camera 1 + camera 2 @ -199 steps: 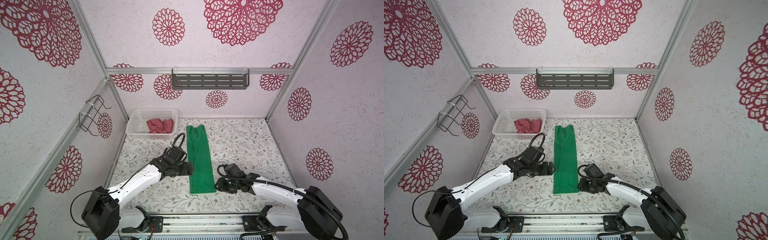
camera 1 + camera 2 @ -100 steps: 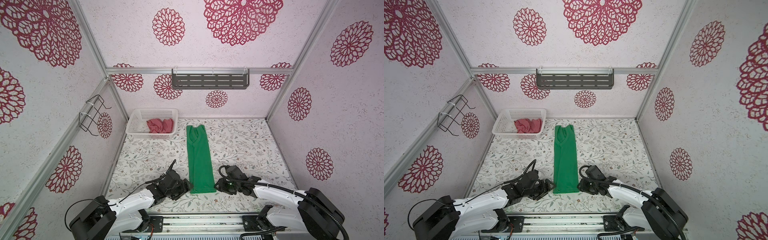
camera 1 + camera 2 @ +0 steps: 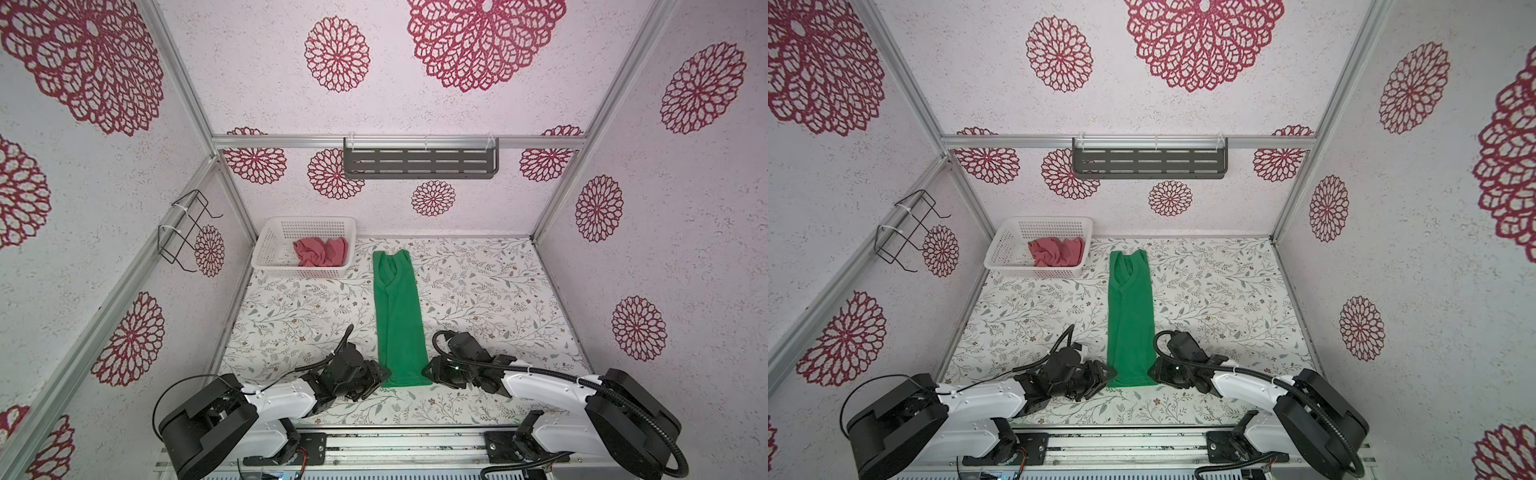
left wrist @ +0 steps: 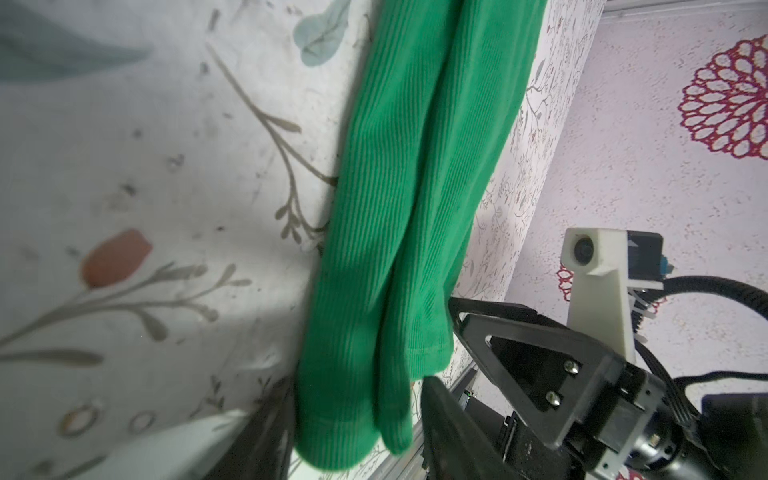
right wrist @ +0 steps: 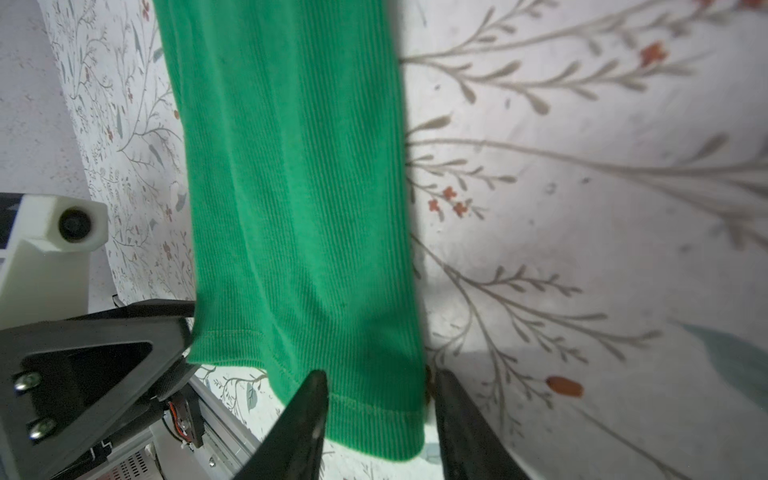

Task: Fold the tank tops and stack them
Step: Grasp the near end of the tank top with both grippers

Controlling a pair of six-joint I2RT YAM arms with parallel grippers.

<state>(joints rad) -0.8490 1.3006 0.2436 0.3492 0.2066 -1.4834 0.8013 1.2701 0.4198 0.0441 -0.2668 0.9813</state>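
- The green tank top (image 3: 399,316) lies flat on the flowered table (image 3: 478,299), folded lengthwise into a long narrow strip near the centre in both top views (image 3: 1129,316). Its straps point to the back wall and its hem lies at the lower edge of the table.
- The left claw (image 3: 384,376) sits low at the hem's left corner, touching the cloth in both top views (image 3: 1106,374).
- In the left wrist view this claw (image 4: 353,407) is half open, one dark finger on each side of the rounded hem corner of the ribbed fabric (image 4: 395,208). The cloth between them lies unlifted; whether it is pinched I cannot tell.
- The right claw (image 3: 428,372) is at the hem's right corner, opposite the left one (image 3: 1152,372).
- In the right wrist view its fingers (image 5: 378,399) stand apart at a middling width, straddling the stitched hem corner (image 5: 291,166), which lies flat on the table.
- The rose-red tank top (image 3: 320,252) (image 3: 1055,252) lies crumpled in the white perforated basket (image 3: 305,272) at the table's back left corner, well apart from both claws.
- The basket (image 3: 1038,272) stands just left of the green top's straps.
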